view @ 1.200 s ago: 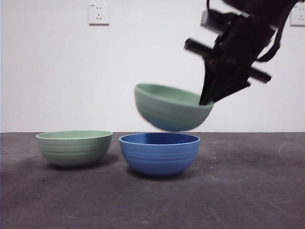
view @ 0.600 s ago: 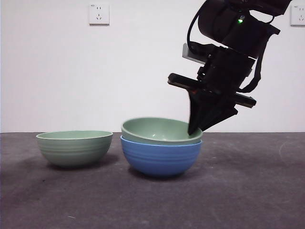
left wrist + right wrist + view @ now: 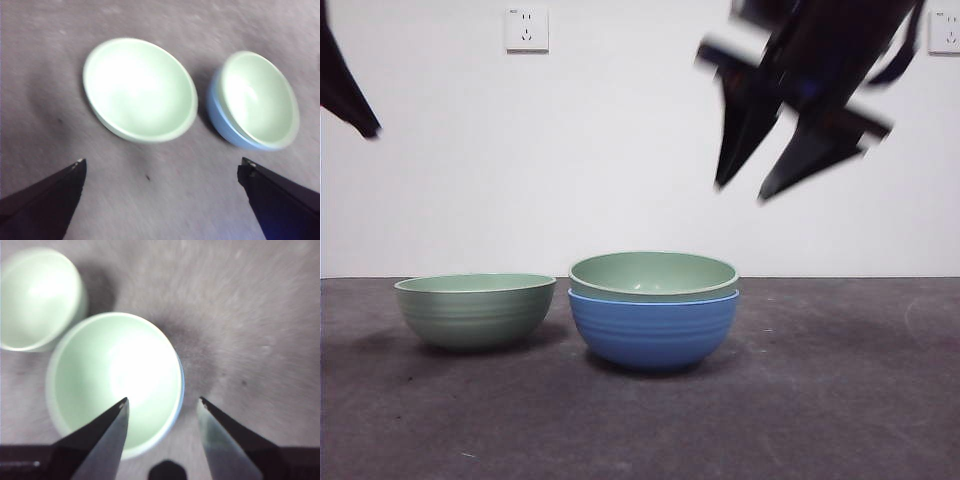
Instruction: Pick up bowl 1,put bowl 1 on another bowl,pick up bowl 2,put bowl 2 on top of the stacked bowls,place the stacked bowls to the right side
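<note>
On the dark table, seen from the front: one pale green bowl [image 3: 653,274] sits nested in the blue bowl [image 3: 653,328], while the second green bowl [image 3: 476,309] stands alone just beside them. My right gripper [image 3: 758,189] hangs blurred above the pair, jaws apart and empty; a black tip of my left gripper [image 3: 348,95] shows at the top corner.

From my left wrist: the lone green bowl [image 3: 139,89] lies ahead between my spread jaws, with the green-in-blue pair [image 3: 255,101] near it. My left gripper [image 3: 162,167] holds nothing.

From my right wrist: my right gripper [image 3: 162,401] hovers, jaws parted, over the rim of the nested green bowl [image 3: 112,375], a thin blue edge [image 3: 181,380] showing beneath it.

By my reading, the first stacking is done and the second bowl is next: my left gripper must descend onto its rim, close on the wall and lift it clear over the pair.
</note>
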